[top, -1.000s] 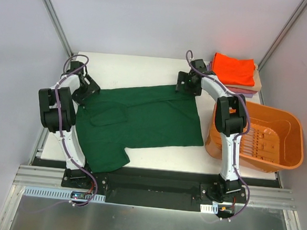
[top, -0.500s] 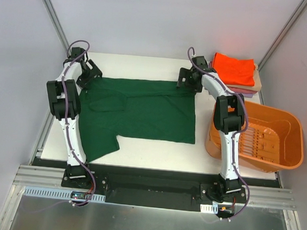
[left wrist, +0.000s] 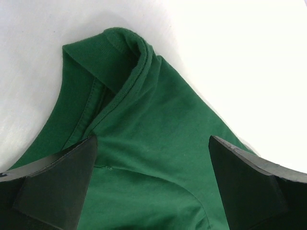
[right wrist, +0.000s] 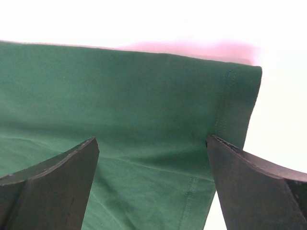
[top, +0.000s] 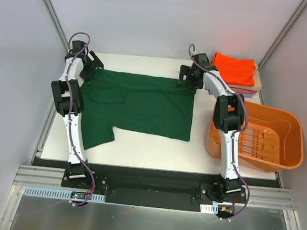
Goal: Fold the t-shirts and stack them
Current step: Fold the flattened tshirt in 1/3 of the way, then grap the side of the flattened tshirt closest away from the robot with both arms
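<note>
The dark green t-shirt [top: 138, 106] lies spread sideways across the white desk [top: 146, 146]. Its collar [left wrist: 139, 52] is at the far left and its hem corner [right wrist: 240, 96] at the far right. Each arm reaches to one far corner, I'd guess to pull that long edge straight and square before any fold.

The left hand [top: 92, 64] sits over the collar end with its fingers spread wide. Cloth lies between them, and I can't see any pinch from the wrist view. The right hand [top: 185, 79] is spread the same way over the hem corner, which lies flat with its stitched edge running true.

One sleeve [top: 97, 135] trails toward the near left, close to the desk's side edge, and I'd expect it to need tucking in. The collar is rolled over on itself.

A bare strip of desk runs along the near side and gives room to fold toward. On the right it is tighter, with the orange plastic basket [top: 294, 138] close by. Behind the basket is the folded pile, the bright orange shirt [top: 233, 69] on top of the tan one [top: 258, 76] and the lavender one [top: 238, 91], just beside the right hand.
</note>
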